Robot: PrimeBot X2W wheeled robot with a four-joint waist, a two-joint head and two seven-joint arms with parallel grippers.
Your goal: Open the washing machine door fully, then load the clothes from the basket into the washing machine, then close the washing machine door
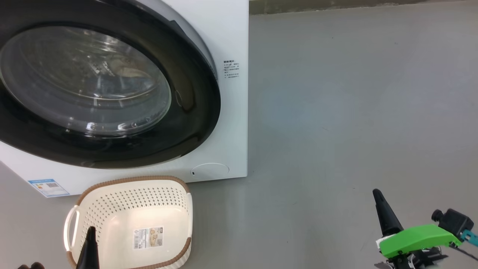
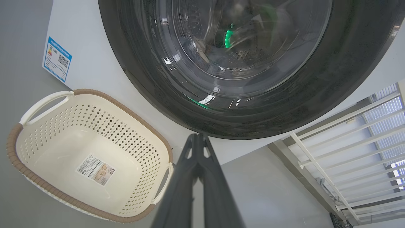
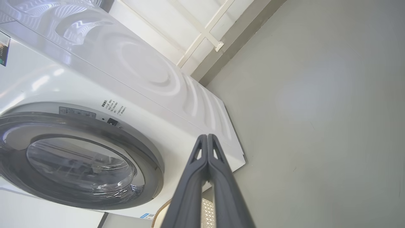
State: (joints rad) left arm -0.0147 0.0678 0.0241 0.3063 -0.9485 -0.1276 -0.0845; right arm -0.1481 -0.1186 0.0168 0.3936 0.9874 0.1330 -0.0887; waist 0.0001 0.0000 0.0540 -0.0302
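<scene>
At the near left the left gripper hung over the basket, its two dark fingers pressed together on nothing. The basket stood on the grey floor just before the washing machine, its paper label showing on the bottom. Beyond it the washing machine door lay shut against the white front, and well apart at the near right the right gripper hovered above the floor, fingers likewise closed tip to tip, holding nothing.
</scene>
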